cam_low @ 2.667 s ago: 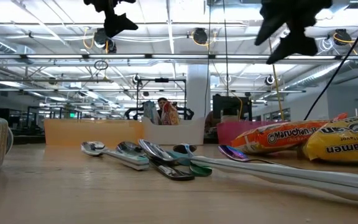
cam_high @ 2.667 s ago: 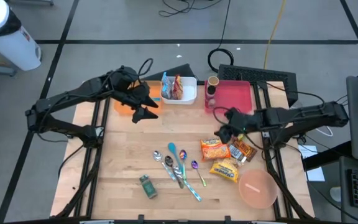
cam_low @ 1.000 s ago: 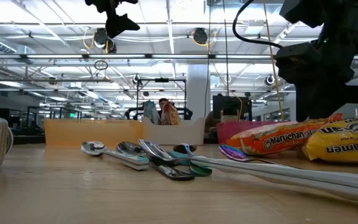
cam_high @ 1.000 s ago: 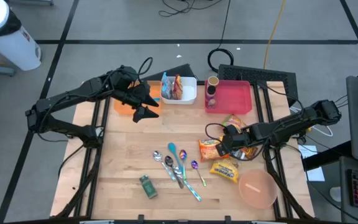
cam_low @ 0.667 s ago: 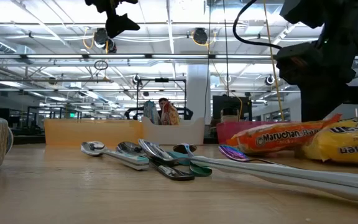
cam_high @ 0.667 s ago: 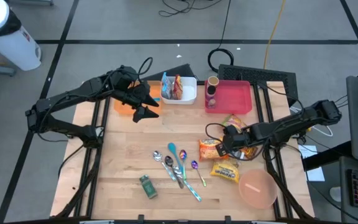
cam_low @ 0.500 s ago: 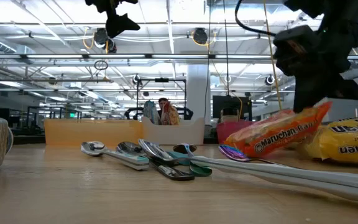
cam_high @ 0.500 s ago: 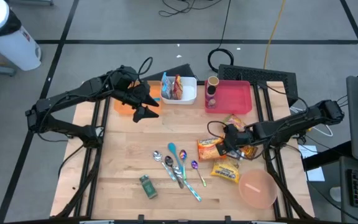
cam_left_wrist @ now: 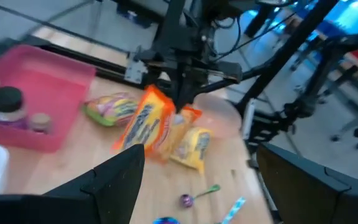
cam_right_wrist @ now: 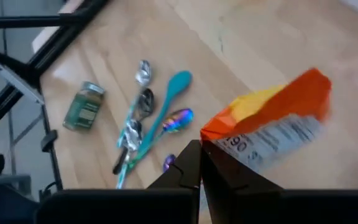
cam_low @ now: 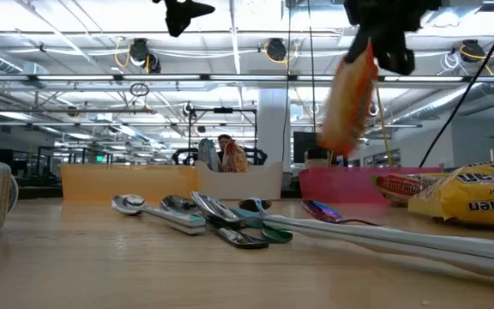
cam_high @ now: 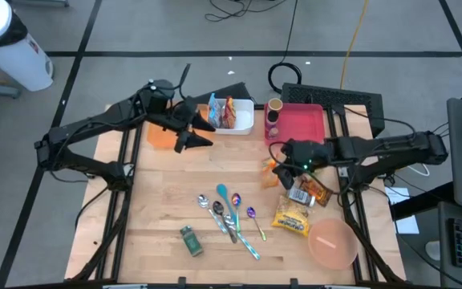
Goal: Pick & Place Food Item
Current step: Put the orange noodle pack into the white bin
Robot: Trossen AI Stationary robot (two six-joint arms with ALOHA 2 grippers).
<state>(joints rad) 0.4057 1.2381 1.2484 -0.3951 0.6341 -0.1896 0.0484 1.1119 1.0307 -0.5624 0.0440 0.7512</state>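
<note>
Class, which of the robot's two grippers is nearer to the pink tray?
The right. The right gripper, holding an orange noodle packet, hangs just in front of the pink tray; the left gripper is farther off, beyond the white bin.

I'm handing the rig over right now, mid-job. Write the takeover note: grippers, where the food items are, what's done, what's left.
Right gripper: shut on the orange ramen packet, which hangs clear above the table.
Left gripper: open, empty, raised beside the white bin of snack packs.
Still on the table: yellow ramen packet, small snack packet, spoons, green jar, pink bowl. Pink tray at the back holds small containers.
Done: the orange packet is picked.
Left: place it; the destination isn't evident from the views.
</note>
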